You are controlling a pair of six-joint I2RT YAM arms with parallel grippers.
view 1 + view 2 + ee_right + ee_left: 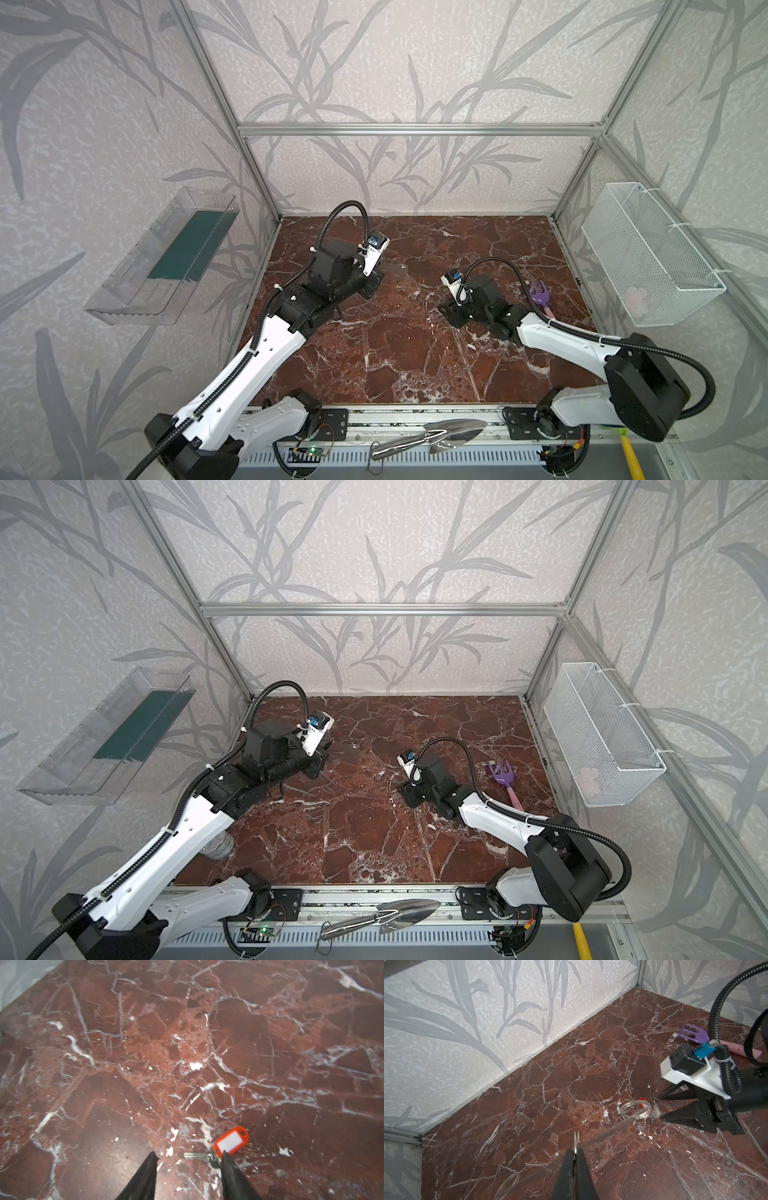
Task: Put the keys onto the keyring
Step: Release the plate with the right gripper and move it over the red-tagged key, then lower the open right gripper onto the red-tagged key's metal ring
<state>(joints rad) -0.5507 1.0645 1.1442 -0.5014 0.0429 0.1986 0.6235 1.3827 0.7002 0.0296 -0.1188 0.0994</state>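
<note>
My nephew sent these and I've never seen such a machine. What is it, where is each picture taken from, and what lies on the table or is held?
It is a robot: a left arm and a right arm, each ending in a two-fingered hand. The two wide pictures look down from overhead on the marble table; the two close ones come from a camera on each wrist. The left hand is pinched shut on a thin metal ring. The right hand is open, with a small silver key and its red tag lying on the table at its fingertips. A purple fork lies there; a steel trowel rests on the front rail.
</note>
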